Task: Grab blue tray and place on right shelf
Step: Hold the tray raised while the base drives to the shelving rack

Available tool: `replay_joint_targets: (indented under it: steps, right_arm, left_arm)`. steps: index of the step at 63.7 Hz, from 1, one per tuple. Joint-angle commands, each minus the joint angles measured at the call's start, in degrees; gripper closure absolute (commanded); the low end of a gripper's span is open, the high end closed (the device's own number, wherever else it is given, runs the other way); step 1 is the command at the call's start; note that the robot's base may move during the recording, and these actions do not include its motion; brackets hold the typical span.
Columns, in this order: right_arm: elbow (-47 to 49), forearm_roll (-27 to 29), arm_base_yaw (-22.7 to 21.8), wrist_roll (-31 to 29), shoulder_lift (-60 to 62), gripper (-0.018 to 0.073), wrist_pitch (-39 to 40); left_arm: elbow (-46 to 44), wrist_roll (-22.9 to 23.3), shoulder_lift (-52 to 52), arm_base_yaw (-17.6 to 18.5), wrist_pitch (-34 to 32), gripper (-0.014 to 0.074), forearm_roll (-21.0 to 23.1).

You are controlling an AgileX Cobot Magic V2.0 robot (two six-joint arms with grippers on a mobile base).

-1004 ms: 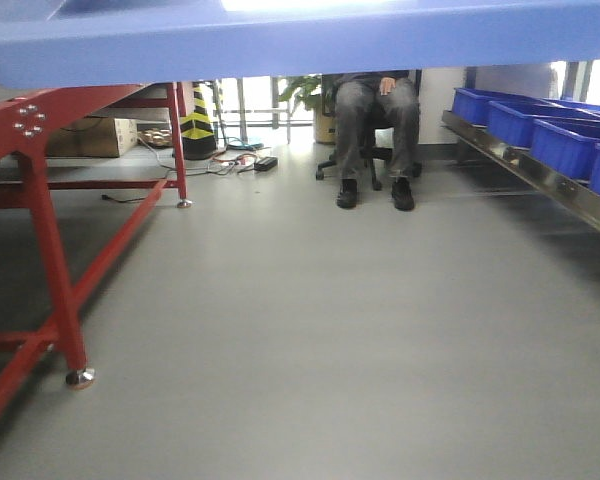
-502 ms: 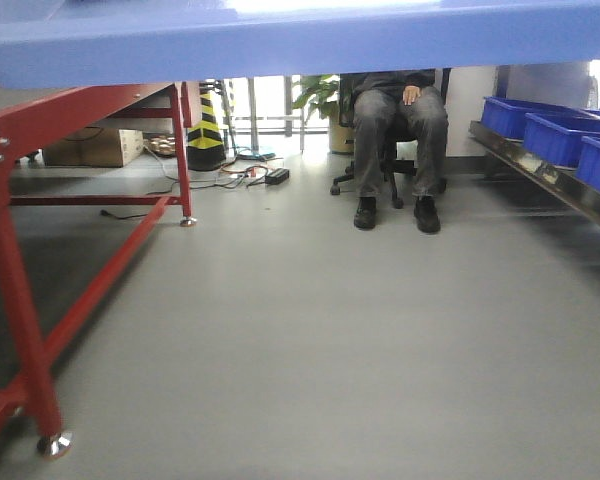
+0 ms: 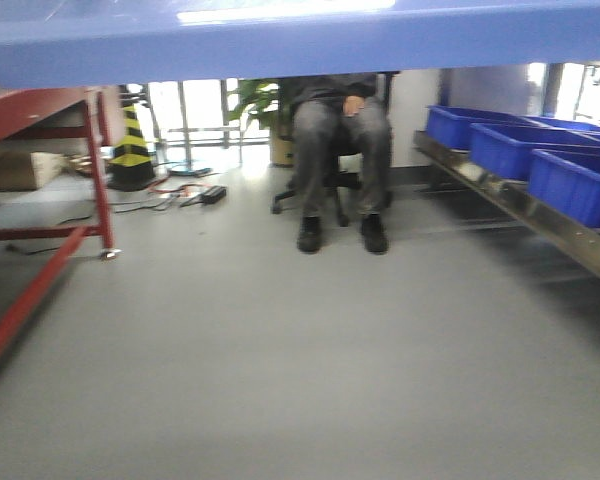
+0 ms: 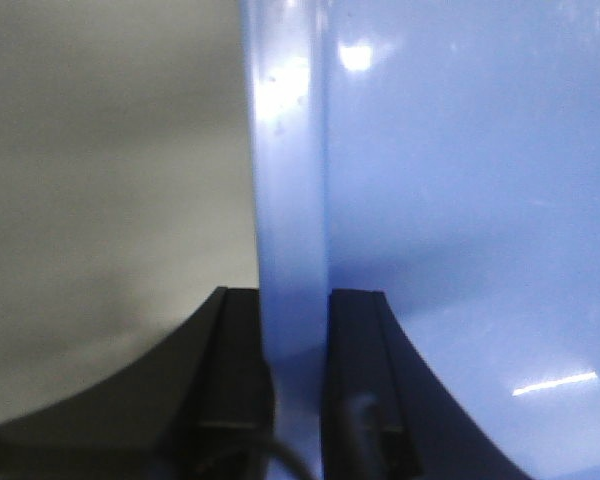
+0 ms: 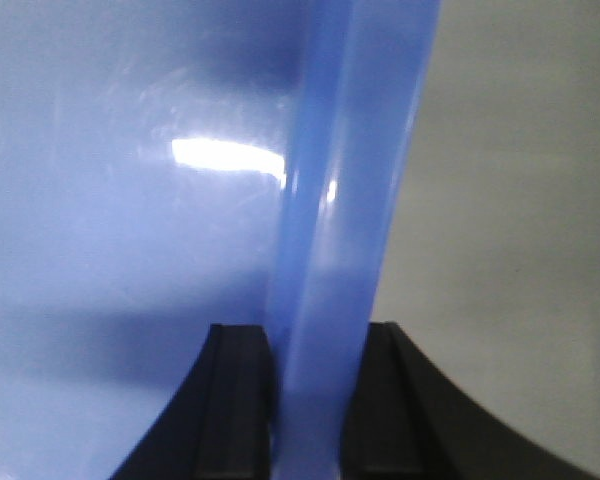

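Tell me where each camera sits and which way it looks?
Front camera: low on the robot, looking ahead under the tray at floor, a seated person and the shelf; no arm shows.
Left wrist: behind the left gripper, looking along its fingers shut on the tray's rim.
Right wrist: behind the right gripper, likewise shut on a rim.
All three share the tray.

The grey floor carries a striped cone and cables.
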State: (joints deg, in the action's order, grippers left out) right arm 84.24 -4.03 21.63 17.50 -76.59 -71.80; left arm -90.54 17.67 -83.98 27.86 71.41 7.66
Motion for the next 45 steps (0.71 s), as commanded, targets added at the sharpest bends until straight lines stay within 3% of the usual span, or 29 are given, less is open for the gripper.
replay_joint_targets:
  steps: [1,45]
  right_arm:
    - [1.48,-1.62,0.0,-1.48,1.82,0.0503,0.85]
    - [1.48,-1.62,0.0,-1.48,1.82,0.0503,0.86]
  left_arm:
    - [-1.53,-1.44,1.76,0.4,5.26,0.0645,2.01]
    - [-1.53,-1.44,1.76,0.4,5.26,0.0645,2.22]
